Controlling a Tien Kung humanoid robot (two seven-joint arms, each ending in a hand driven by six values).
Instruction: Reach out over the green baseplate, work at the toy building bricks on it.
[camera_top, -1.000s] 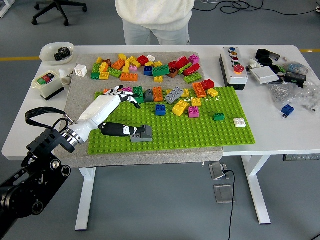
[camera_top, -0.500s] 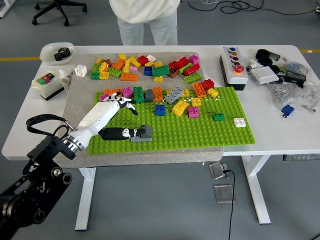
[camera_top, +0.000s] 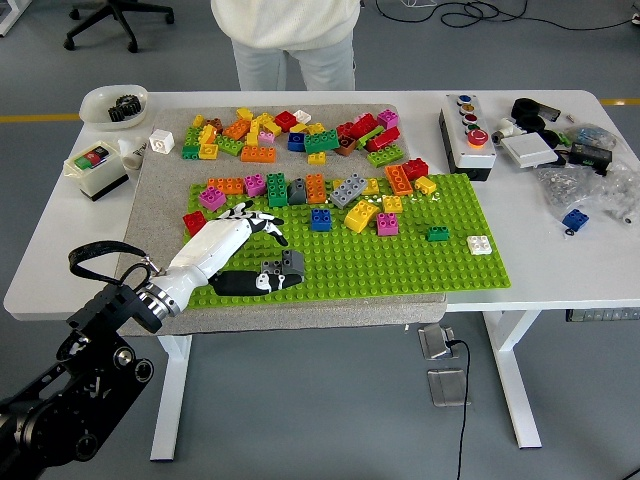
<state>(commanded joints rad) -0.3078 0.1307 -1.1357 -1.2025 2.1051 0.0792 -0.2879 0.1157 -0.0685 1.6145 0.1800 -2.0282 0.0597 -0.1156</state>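
Note:
The green baseplate (camera_top: 420, 265) lies across the table's middle. My left hand (camera_top: 272, 258), a white shell with black fingers, reaches in from the lower left over the plate's near left corner. Its fingers (camera_top: 268, 217) are spread, and the thumb lies along the plate with its tip against a grey brick (camera_top: 285, 264). I see no grasp on that brick. Several coloured bricks stand in a row along the plate's far edge, among them a green one (camera_top: 276, 188) and an orange one (camera_top: 316, 188). A blue brick (camera_top: 320, 220) and a yellow brick (camera_top: 360, 215) stand nearer. My right arm is out of view.
A loose pile of bricks (camera_top: 290, 135) covers the grey mat behind the plate. A person (camera_top: 285, 40) stands at the far side. A button box (camera_top: 467, 135) and clutter (camera_top: 580, 160) sit to the right. A switch box (camera_top: 95, 168) and a bowl (camera_top: 113, 103) are to the left.
My left hand has moved slightly toward the lower right, uncovering a pink and a red brick at the plate's left end. The grey brick has barely shifted. The person stepped slightly left.

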